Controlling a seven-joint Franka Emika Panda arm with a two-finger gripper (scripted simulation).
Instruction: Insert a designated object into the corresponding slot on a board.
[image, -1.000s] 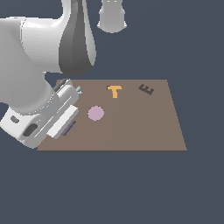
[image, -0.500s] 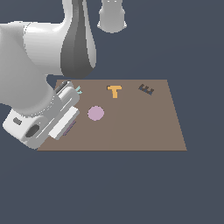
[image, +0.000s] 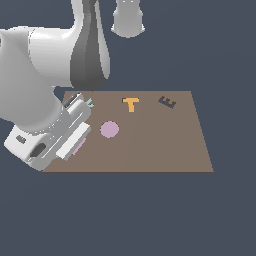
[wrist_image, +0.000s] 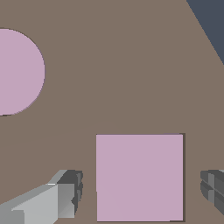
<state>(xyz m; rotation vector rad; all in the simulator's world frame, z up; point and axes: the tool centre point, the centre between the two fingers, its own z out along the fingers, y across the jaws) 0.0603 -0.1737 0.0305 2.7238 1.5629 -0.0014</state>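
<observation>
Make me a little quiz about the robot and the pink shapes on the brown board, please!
1. True or false: in the wrist view, the gripper has one finger on each side of the pink square tile.
2. Which shape lies apart from the gripper, out on the bare board? A) the round pink disc B) the pink square tile C) a green star
3. Fill in: the orange letter on the board is a ___.

Key:
1. True. The fingers stand apart with the tile between them, and a gap shows on each side.
2. A.
3. T.
</observation>
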